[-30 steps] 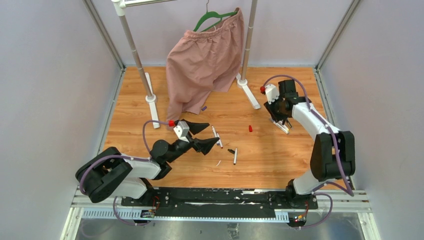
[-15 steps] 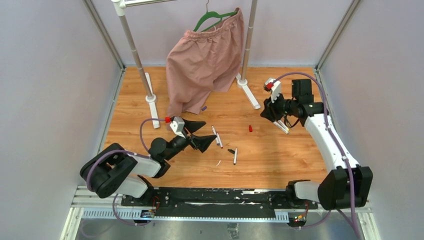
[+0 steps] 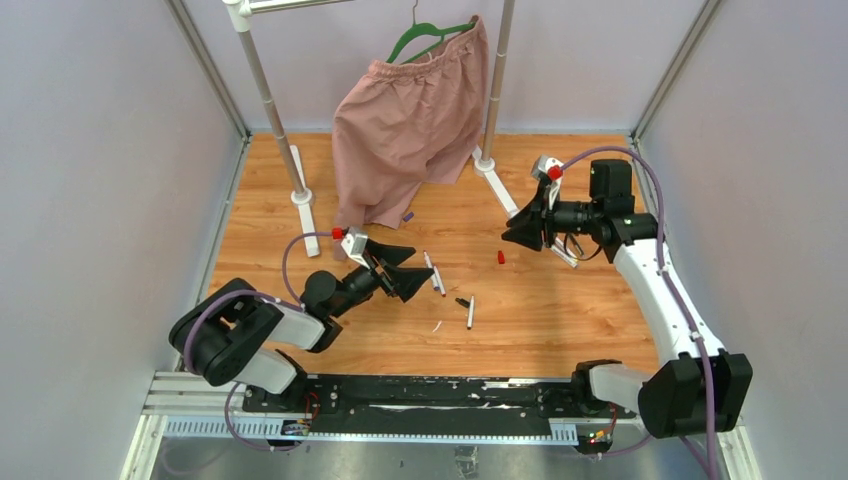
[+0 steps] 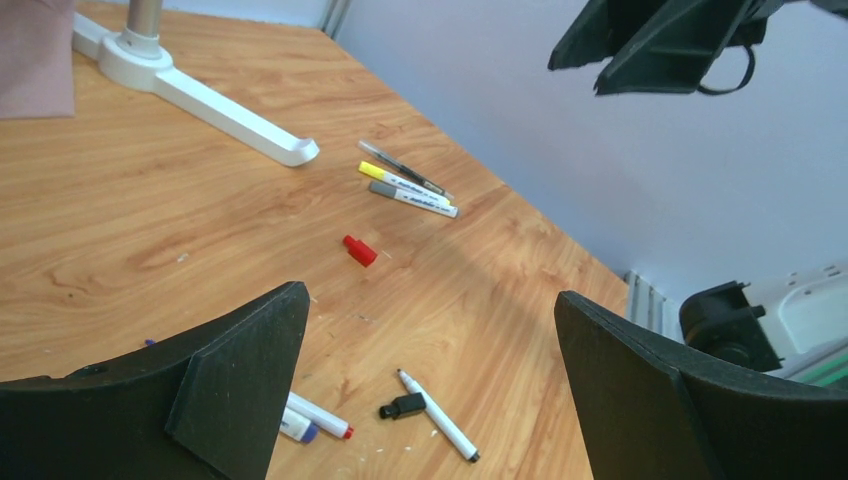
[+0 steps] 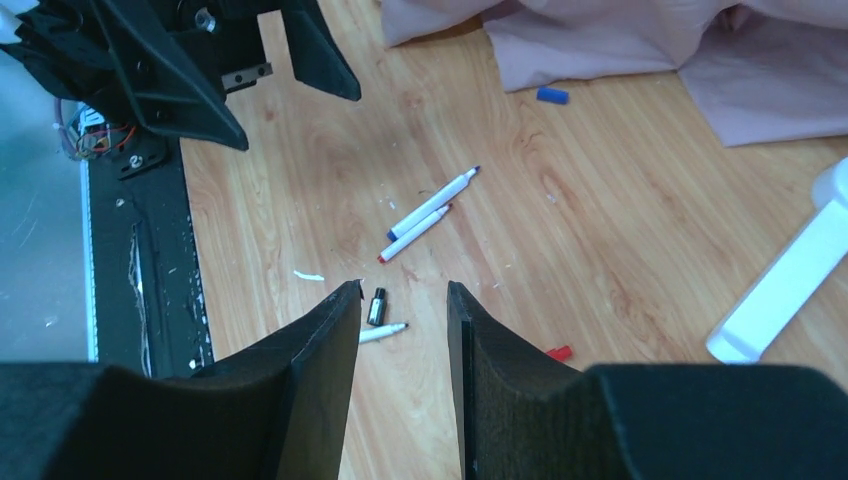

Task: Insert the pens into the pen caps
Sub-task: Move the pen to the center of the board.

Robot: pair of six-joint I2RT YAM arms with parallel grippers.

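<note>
Capping: only the yellow and grey pens joined up that I can see, every loose piece lying flat on the worktop (image 3: 560, 320); my call is that the job is barely begun.
Left gripper (image 3: 415, 270): spread wide, nothing between its fingers, well above the wood.
Right gripper (image 5: 402, 295): just a narrow gap, empty too, raised and aimed at the middle.
Beside the left gripper: pair of pens (image 4: 322, 418), red-tipped and blue-tipped, lying together.
Nearer, slightly right: white pen (image 3: 470, 312), with the black cap (image 3: 462, 301) just beside it.
Middle: red cap (image 4: 359, 250), alone.
Right side: three pens (image 4: 405, 185) bunched below the right arm; their yellow and grey ends are caps.
Far: purple cap (image 5: 552, 95) near the hem of the pink shorts (image 3: 410, 120).
</note>
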